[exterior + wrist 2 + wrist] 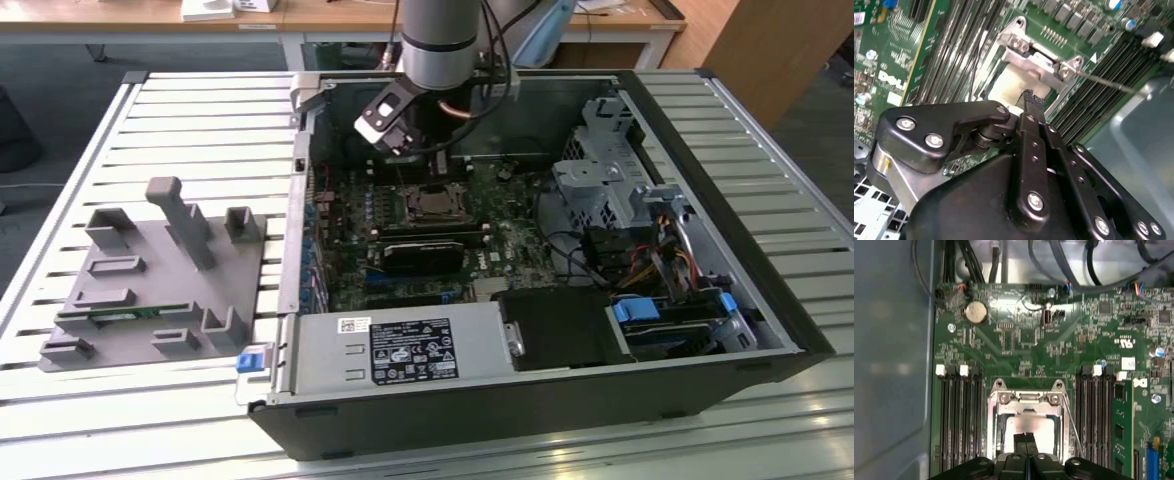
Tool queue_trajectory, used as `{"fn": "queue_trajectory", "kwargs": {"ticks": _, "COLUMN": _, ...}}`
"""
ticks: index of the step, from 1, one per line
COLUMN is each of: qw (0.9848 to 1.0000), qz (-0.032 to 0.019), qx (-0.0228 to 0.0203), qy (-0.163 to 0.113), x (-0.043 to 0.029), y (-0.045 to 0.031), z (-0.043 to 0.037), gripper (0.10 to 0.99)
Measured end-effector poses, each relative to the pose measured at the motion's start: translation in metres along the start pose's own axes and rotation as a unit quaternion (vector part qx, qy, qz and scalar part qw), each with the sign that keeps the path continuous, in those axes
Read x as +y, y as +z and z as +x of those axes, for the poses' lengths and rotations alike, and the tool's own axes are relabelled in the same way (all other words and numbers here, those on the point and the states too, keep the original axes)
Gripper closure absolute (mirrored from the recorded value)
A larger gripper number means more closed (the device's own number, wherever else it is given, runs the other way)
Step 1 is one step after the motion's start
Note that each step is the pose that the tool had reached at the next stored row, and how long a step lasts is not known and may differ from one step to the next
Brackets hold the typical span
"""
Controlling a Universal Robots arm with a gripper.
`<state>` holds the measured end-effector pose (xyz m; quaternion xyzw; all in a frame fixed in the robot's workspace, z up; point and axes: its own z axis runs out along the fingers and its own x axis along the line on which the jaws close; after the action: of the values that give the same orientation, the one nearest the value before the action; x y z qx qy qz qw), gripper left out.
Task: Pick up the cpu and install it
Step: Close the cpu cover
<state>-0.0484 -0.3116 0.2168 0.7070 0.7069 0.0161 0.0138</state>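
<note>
The claw [1025,439] hangs inside the open computer case [534,415]. Its two black fingers [1033,107] are pressed together, with nothing between them. The cpu [1030,424] lies flat in the socket frame [1026,400] on the green board [1054,350], right under the fingertips. I cannot tell if they touch it. In the exterior view the socket frame sits at 6 o'clock from the claw. The grey tray [147,290] lies well apart, at about 8 o'clock.
</note>
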Motion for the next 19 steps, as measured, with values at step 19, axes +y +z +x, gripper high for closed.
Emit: {"fn": "queue_trajectory", "kwargs": {"ticks": 19, "qw": 1.0, "qz": 0.0011, "qx": 0.0, "qy": 0.0, "x": -0.0157, "y": 0.0142, "z": -0.0001, "gripper": 0.98}}
